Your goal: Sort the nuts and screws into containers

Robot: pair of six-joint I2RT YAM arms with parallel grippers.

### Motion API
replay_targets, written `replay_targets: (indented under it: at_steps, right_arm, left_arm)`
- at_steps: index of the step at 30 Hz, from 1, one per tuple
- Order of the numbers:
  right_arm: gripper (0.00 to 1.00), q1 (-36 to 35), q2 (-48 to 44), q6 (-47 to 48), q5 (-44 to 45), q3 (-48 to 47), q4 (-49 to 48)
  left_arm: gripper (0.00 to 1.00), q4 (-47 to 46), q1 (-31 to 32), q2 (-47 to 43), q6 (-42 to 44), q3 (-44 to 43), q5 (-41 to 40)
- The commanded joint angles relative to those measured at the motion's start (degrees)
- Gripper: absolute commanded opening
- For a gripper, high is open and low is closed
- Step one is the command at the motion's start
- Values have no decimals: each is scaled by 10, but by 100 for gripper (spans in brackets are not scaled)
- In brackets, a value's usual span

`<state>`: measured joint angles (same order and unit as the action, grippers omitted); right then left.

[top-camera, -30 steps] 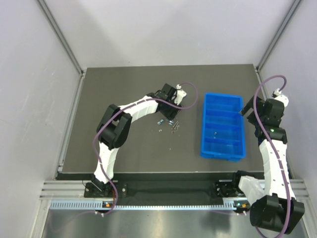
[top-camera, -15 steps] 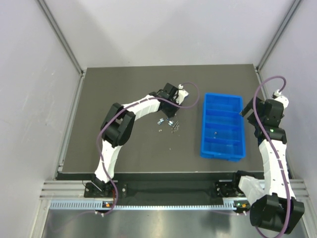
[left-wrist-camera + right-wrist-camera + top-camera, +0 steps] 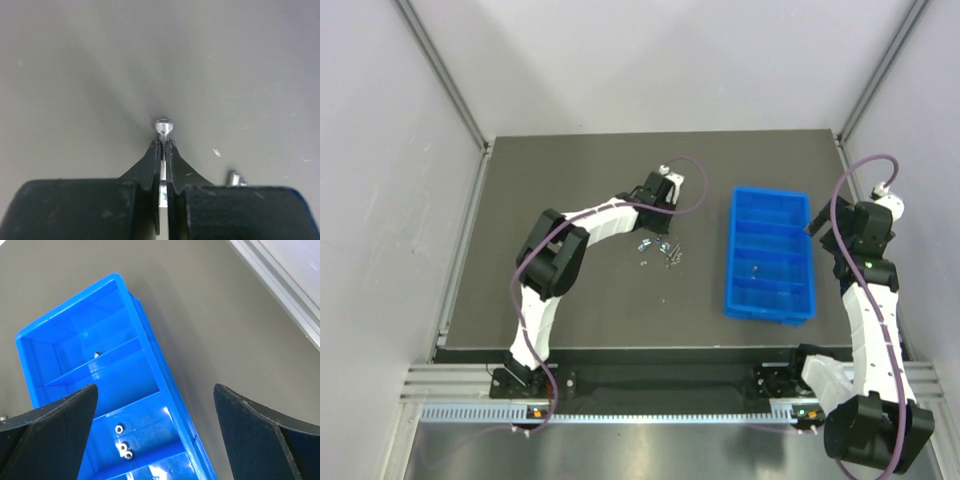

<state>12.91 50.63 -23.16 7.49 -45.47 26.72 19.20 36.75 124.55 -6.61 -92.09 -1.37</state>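
My left gripper is shut on a small silvery screw; the shaft is pinched between the fingertips and the head sticks out past them, over the dark mat. In the top view this gripper sits just behind the loose pile of screws and nuts. A second screw peeks from behind my right-hand finger. The blue tray of containers lies to the right. My right gripper hangs open over the tray's far right wall. Three nuts lie in one compartment, and a screw lies in another.
The dark mat covers the table, bounded by grey walls and an aluminium frame rail at the right. The right arm stands right of the tray.
My left gripper has shut on the screw, and its wrist has shifted slightly back and left. The right arm has not moved.
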Motion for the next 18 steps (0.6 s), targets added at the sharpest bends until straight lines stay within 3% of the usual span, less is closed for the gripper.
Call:
replay_targets:
  at_steps: [1, 4, 9, 12, 18]
  right_arm:
    - [100, 2, -11, -5, 8, 2, -7]
    - [100, 2, -12, -8, 10, 5, -9]
    - [100, 2, -10, -25, 13, 7, -14]
    - [100, 2, -10, -32, 8, 7, -17]
    - [100, 2, -10, -31, 34, -12, -3]
  left_arm:
    - [0, -138, -5, -72, -128, 94, 41]
    - [0, -224, -5, -123, -188, 123, 78]
    - [0, -289, 17, -119, -220, 71, 122]
    - [0, -301, 38, -81, -220, 3, 148]
    - [0, -339, 93, 25, -203, -139, 117]
